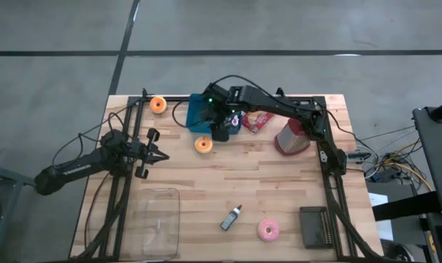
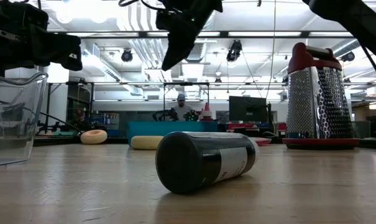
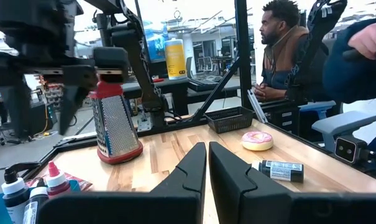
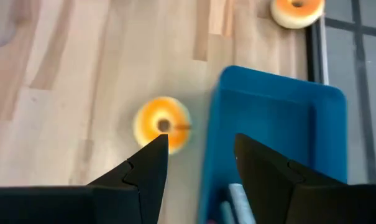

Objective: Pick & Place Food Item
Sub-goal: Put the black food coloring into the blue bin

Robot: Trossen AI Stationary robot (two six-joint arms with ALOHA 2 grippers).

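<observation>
An orange-glazed donut (image 1: 203, 145) lies flat on the wooden table just in front of a blue bin (image 1: 197, 115). My right gripper (image 4: 200, 142) hangs open above the bin's near edge, pointing steeply down, with nothing between its fingers; the donut (image 4: 163, 124) shows just past one fingertip. A second orange donut (image 1: 158, 104) lies at the far left and a pink donut (image 1: 268, 231) near the front. My left gripper (image 1: 151, 153) waits shut and level at the table's left, touching nothing.
A metal grater (image 1: 294, 137) with a red top stands right of the bin, with a snack packet (image 1: 257, 120) beside it. A clear tub (image 1: 155, 219), a small dark bottle (image 1: 231, 218) and a black basket (image 1: 315, 226) lie along the front. People sit beyond the table.
</observation>
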